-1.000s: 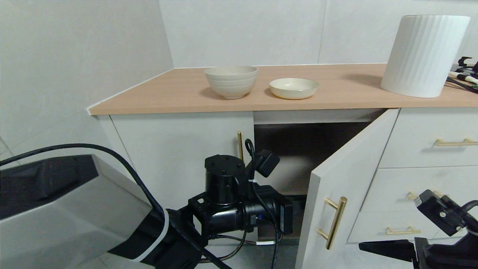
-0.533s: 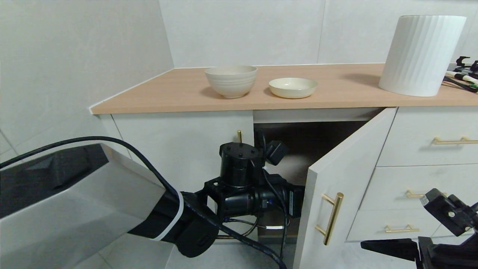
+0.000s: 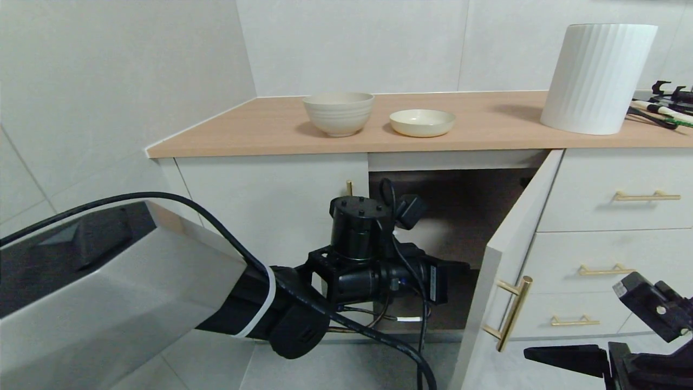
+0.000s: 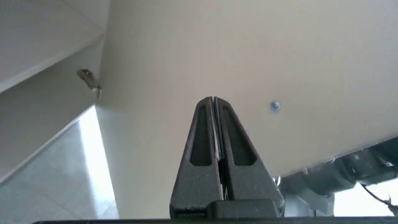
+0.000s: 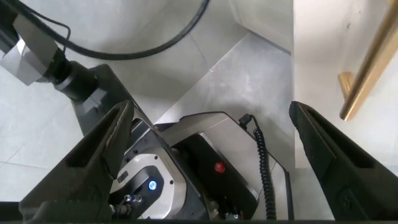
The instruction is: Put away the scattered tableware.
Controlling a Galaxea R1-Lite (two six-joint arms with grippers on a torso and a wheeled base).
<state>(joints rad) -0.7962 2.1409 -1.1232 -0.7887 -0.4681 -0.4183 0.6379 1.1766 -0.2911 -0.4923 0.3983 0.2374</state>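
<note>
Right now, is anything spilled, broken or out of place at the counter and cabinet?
Nothing looks spilled or damaged. The bowl and the shallow dish sit upright and apart on the countertop. The cabinet door stands open, which suits putting them away. The left gripper is shut, holding nothing.

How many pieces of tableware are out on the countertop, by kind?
Deep ribbed bowl: 1
Shallow dish: 1
Total: 2, both standing apart on the countertop.
</note>
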